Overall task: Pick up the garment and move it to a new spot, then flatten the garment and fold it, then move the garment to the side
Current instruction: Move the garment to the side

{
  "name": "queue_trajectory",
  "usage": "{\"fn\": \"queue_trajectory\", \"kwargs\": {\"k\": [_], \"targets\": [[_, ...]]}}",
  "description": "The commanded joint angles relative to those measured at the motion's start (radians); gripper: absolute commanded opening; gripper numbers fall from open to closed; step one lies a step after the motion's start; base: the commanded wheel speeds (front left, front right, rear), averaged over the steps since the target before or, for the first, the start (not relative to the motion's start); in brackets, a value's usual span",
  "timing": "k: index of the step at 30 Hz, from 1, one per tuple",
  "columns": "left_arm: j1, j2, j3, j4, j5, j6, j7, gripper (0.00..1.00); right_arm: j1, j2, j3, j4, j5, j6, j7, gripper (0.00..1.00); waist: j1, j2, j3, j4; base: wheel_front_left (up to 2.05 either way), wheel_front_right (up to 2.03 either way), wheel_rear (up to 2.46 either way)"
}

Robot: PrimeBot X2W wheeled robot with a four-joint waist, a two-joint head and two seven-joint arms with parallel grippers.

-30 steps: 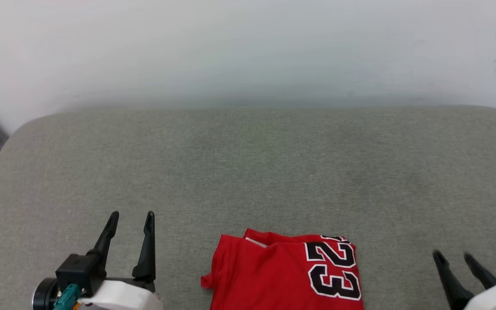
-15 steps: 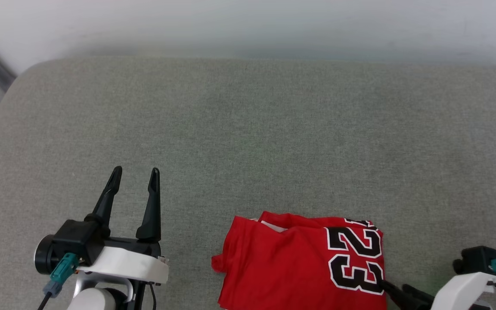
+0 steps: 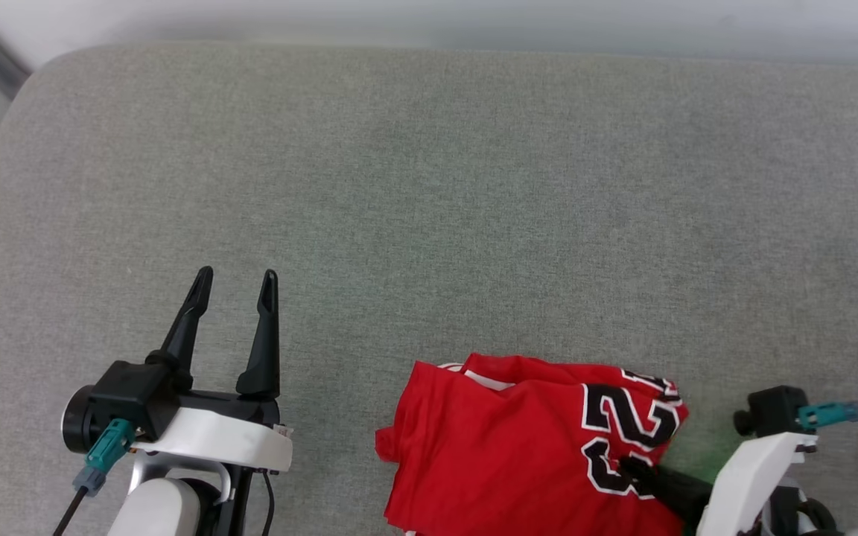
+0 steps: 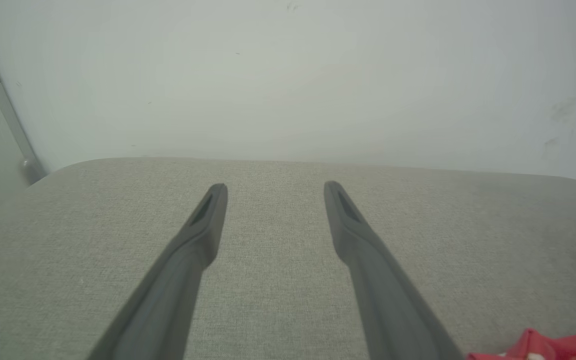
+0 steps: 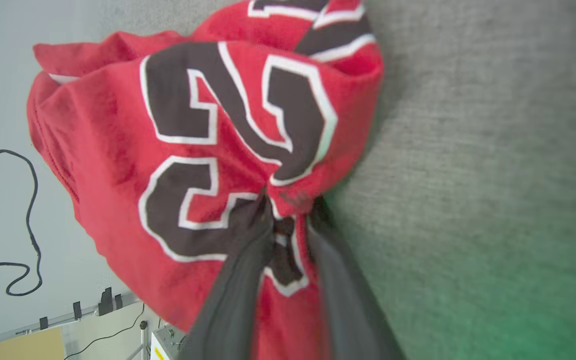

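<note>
The garment [image 3: 503, 447], a red jersey with a black white-outlined number, lies folded near the front of a grey cushioned surface [image 3: 429, 186]. My right gripper [image 3: 626, 467] comes in from the lower right and pinches its right edge at the number. In the right wrist view the two fingertips [image 5: 268, 210] squeeze a bunched fold of the garment [image 5: 118, 125], with my right gripper [image 5: 290, 202] shut on it. My left gripper [image 3: 235, 275] stands open over bare cushion, well left of the garment. The left wrist view shows my left gripper [image 4: 274, 187] holding nothing, and a red corner of the garment [image 4: 558, 347] at lower right.
A pale wall [image 3: 429, 18] runs along the cushion's far edge. The cushion's rounded left corner [image 3: 23, 82] drops away beside a dark strip. A black cable [image 5: 23, 220] hangs at the left of the right wrist view.
The head camera has tipped downward. My right gripper swung in from the lower right to the garment's right edge and closed on it, bunching the fabric. The left gripper stays open.
</note>
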Motion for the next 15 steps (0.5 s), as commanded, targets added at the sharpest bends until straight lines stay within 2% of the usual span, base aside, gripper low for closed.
{"fn": "queue_trajectory", "kwargs": {"k": [1,7,11,15], "targets": [[-0.005,-0.005,0.006,0.004,0.005,-0.007,-0.004,1.00,0.007,0.005,0.029,0.028,-0.001,-0.002,0.002,0.00,0.0000,0.0000,-0.010,-0.003,0.00,0.00,0.00],[0.020,-0.020,0.018,0.019,0.028,-0.023,-0.005,1.00,-0.029,-0.059,0.052,-0.001,-0.031,-0.002,-0.041,0.00,0.0000,0.0000,-0.062,-0.032,0.00,0.00,0.00],[0.039,-0.025,0.026,0.018,0.042,-0.028,-0.004,1.00,-0.049,-0.108,0.053,0.008,-0.128,-0.002,-0.065,0.00,0.0000,0.0000,-0.096,-0.078,0.00,0.00,0.00],[0.063,-0.025,0.035,0.009,0.050,-0.029,-0.004,1.00,-0.066,-0.137,0.033,0.015,-0.234,-0.002,-0.058,0.00,0.0000,0.0000,-0.114,-0.151,0.00,0.00,0.00]]}}
